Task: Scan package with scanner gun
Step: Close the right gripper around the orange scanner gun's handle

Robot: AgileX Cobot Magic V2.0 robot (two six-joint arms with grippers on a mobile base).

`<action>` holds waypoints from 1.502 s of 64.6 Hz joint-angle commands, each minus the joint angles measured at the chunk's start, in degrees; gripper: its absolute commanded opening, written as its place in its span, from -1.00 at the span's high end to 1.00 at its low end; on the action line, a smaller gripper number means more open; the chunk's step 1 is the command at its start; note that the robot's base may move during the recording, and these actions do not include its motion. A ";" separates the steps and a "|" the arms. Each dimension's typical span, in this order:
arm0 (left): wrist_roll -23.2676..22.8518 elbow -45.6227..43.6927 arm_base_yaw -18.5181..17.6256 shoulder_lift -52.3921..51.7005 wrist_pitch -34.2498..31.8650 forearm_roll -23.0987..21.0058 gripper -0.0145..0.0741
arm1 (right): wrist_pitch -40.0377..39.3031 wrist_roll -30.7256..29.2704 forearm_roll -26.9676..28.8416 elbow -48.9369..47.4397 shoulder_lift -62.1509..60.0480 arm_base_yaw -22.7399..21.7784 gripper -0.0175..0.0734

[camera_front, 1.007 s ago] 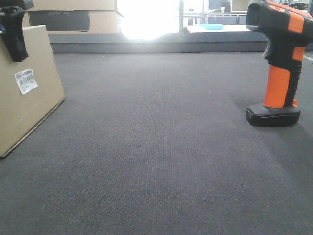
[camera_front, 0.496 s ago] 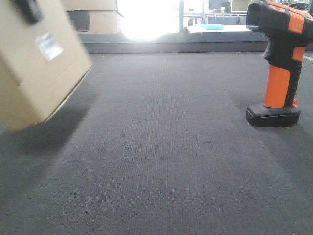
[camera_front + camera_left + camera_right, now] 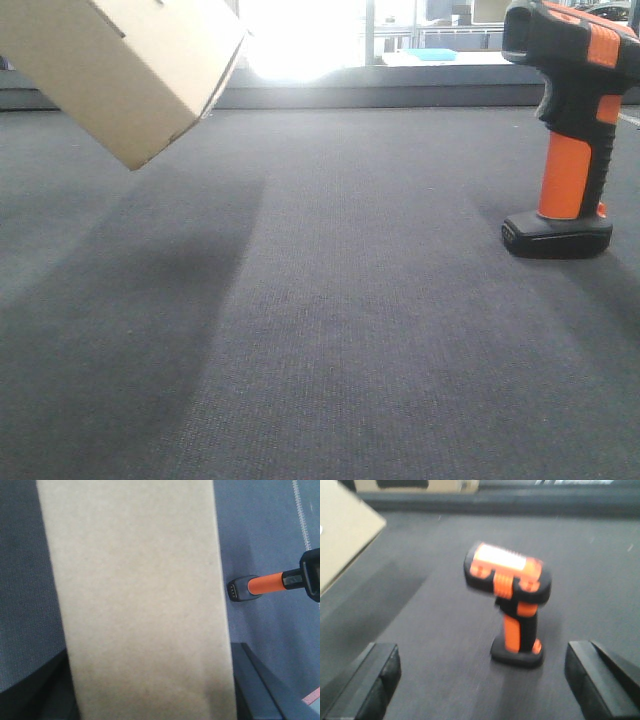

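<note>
Package (image 3: 130,70) tilted aloft, gripped by left claw (image 3: 150,690), right claw (image 3: 482,680) spread wide, scanner gun (image 3: 512,610) upright

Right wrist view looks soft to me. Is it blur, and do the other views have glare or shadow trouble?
Right wrist view: yes, blurred all over, the scanner gun smeared. Front view: sharp, but the window is blown out white, and the lifted package throws a broad shadow on the carpet. Left wrist view: the package fills most of it, slightly soft.

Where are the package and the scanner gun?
package (image 3: 130,70): front-facing view, on its broad tan face.
scanner gun (image 3: 566,175): front-facing view, on its orange handle.
</note>
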 commanded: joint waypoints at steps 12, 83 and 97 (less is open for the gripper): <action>0.43 -0.24 0.22 -0.79 -0.29 -1.45 0.92 | -19.60 0.00 1.05 12.08 0.48 0.35 -0.64; 0.43 -0.24 0.22 -0.79 -0.29 -1.45 0.92 | -54.19 0.00 6.61 8.50 43.13 0.47 -0.48; 0.43 -0.24 0.22 -0.79 -0.29 -1.45 0.92 | -56.81 0.00 6.62 7.17 47.21 0.47 -0.41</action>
